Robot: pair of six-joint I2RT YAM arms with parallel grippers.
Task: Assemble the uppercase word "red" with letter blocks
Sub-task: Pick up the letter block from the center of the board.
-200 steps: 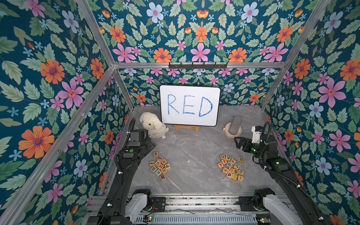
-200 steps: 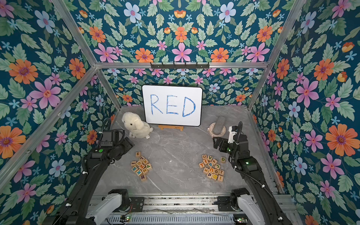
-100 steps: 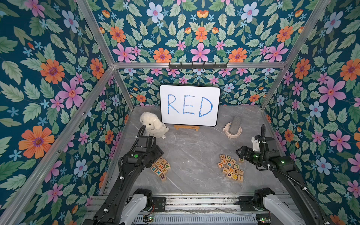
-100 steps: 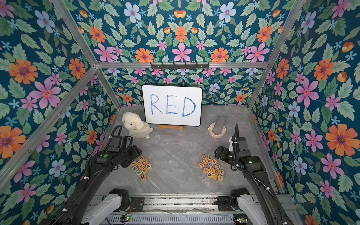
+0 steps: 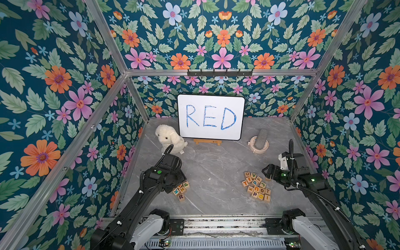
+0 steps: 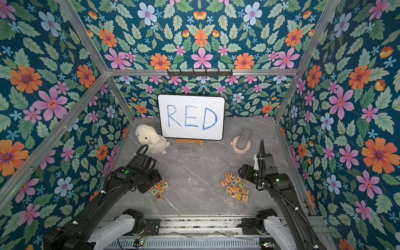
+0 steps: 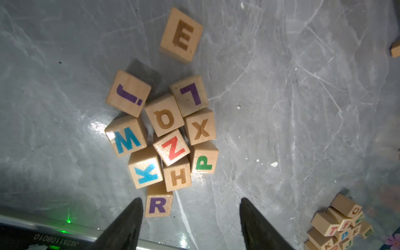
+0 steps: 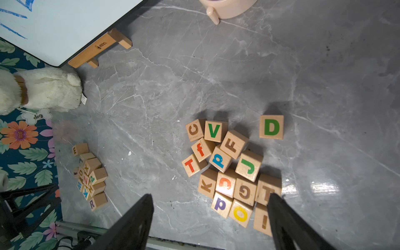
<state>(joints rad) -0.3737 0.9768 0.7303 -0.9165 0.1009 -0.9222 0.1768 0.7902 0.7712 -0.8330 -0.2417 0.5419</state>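
Observation:
The letter blocks lie in two piles on the grey table. The left pile (image 5: 181, 190) holds the purple R block (image 7: 158, 204) at its near edge, and the orange-brown E block (image 7: 181, 34) lies apart at its far edge. Beside the right pile (image 5: 256, 187) the green D block (image 8: 271, 127) lies alone. My left gripper (image 7: 190, 202) hangs open above the left pile, with the R just inside one fingertip (image 7: 135, 207) and nothing gripped. Over the far right edge of the right pile my right gripper (image 8: 210, 195) is open and holds nothing.
A whiteboard (image 5: 211, 116) with blue handwritten RED stands on a wooden stand (image 5: 207, 141) at the back. A white plush dog (image 5: 170, 140) sits back left and a pink bowl (image 5: 259, 149) holding a grey object sits back right. Floral walls enclose three sides.
Both arms have drawn back and down over their piles. The left arm now covers part of the left pile. Both pairs of jaws have narrowed somewhat.

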